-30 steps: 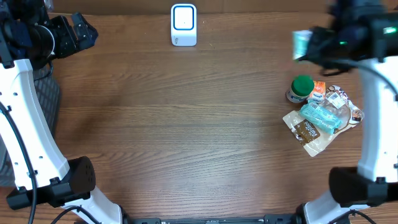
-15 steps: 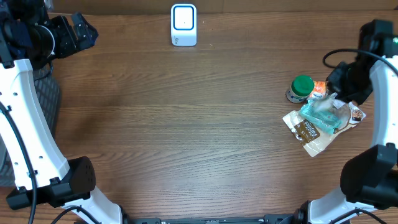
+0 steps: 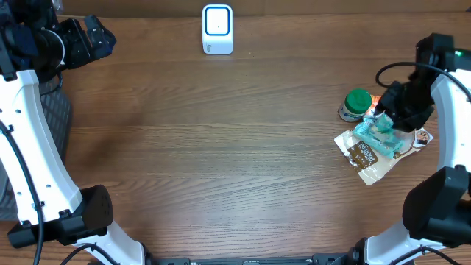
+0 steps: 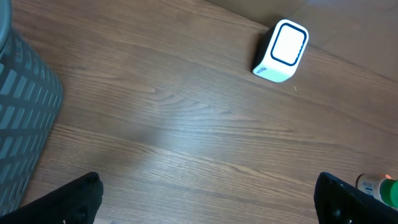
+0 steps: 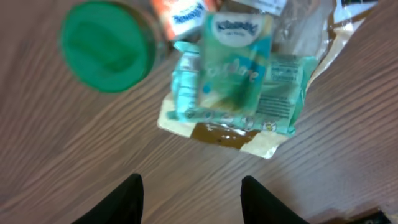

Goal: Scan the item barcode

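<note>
Scanner: a white scanner (image 3: 217, 29) with a blue-rimmed window stands at the far edge of the tabletop (image 3: 221, 147); no writing can be made out on it.
Item: a teal Kleenex pack (image 5: 233, 62) lies on top of a pile at the right side of the tabletop, well apart from the scanner. The brand name is in dark blue near its upper end. The lettering below that is too blurred to read.
Pile: under the pack lies a second teal packet (image 5: 283, 93) with a panel of small print that cannot be read. A brown pouch (image 5: 217, 134) with a pale edge lies below that.
Jar: a green-lidded jar (image 5: 107, 46) stands just beside the pile. An orange-and-white packet (image 5: 183, 12) next to it has blue lettering that is blurred.
Right gripper: the right gripper (image 5: 191, 180) hangs over the pile. Its jaws stand partly apart, with only bare wood between them and nothing held.
Left gripper: the left gripper (image 4: 206, 180) is at the far left corner of the tabletop, jaws spread wide and empty.
Overhead only: both arms, the scanner and the pile appear together, but the labels are too small to read.
Right wrist only: this is the one view where the Kleenex name can be read; the scanner is out of its frame.
Left wrist only: the scanner's window is seen at an angle. A ribbed grey basket (image 4: 25, 124) fills the left edge, and the jar shows at the right edge.
</note>
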